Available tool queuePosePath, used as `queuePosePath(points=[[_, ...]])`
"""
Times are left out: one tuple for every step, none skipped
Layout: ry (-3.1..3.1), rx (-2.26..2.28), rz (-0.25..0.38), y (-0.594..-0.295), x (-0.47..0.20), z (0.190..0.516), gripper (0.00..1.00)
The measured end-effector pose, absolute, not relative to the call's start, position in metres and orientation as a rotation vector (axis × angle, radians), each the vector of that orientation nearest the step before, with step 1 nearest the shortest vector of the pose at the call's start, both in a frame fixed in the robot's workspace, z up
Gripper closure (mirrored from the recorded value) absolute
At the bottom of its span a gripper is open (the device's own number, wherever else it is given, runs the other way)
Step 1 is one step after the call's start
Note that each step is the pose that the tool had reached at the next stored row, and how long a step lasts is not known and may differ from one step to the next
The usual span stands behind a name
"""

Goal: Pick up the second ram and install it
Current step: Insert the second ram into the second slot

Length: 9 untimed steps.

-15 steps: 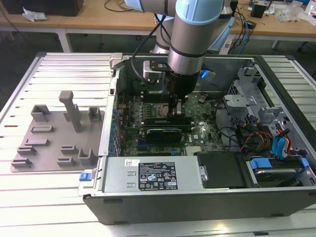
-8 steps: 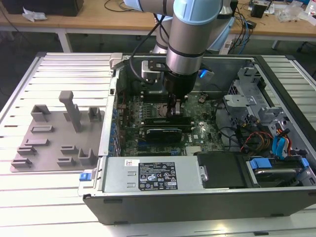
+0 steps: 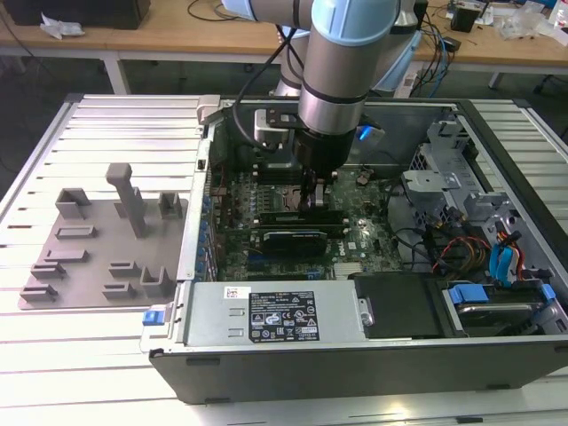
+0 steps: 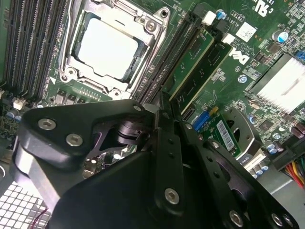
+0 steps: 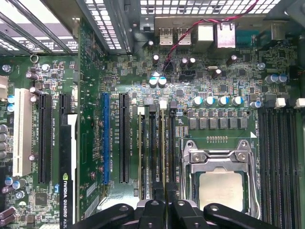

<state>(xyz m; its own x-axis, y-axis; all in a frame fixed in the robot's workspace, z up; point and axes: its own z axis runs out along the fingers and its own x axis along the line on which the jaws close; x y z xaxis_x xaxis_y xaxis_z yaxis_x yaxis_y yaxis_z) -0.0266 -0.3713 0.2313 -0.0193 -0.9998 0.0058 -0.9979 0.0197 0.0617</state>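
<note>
Reaching down into the open computer case, the gripper hung over the memory slots with its jaws nearly closed on the upright second ram, just beside a seated module. On the motherboard, the processor lay at twelve o'clock of the ram and the black graphics card at six o'clock. The exterior view alone showed the grey tray on the desk.

The arm is a silver-grey cylinder with a light blue cap and black cables alongside; below it, the gripper is matte black, its linkages studded with silver screws
</note>
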Motion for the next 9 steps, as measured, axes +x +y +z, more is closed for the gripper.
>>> queuePosePath(points=[[-2.209,2.166,-0.062,-0.3713,-0.0266,0.2312,0.90],[-2.209,2.166,-0.062,-0.3713,-0.0266,0.2310,0.90],[-2.209,2.166,-0.062,-0.3713,-0.0266,0.2308,0.90],[-2.209,2.166,-0.062,-0.3713,-0.0266,0.2306,0.90],[-2.208,2.166,-0.062,-0.3713,-0.0266,0.2304,0.90],[-2.208,2.167,-0.062,-0.3713,-0.0266,0.2302,0.90],[-2.207,2.168,-0.062,-0.3713,-0.0266,0.2301,0.90],[-2.206,2.169,-0.062,-0.3712,-0.0266,0.2301,0.90],[-2.205,2.170,-0.062,-0.3712,-0.0266,0.2300,0.90]])
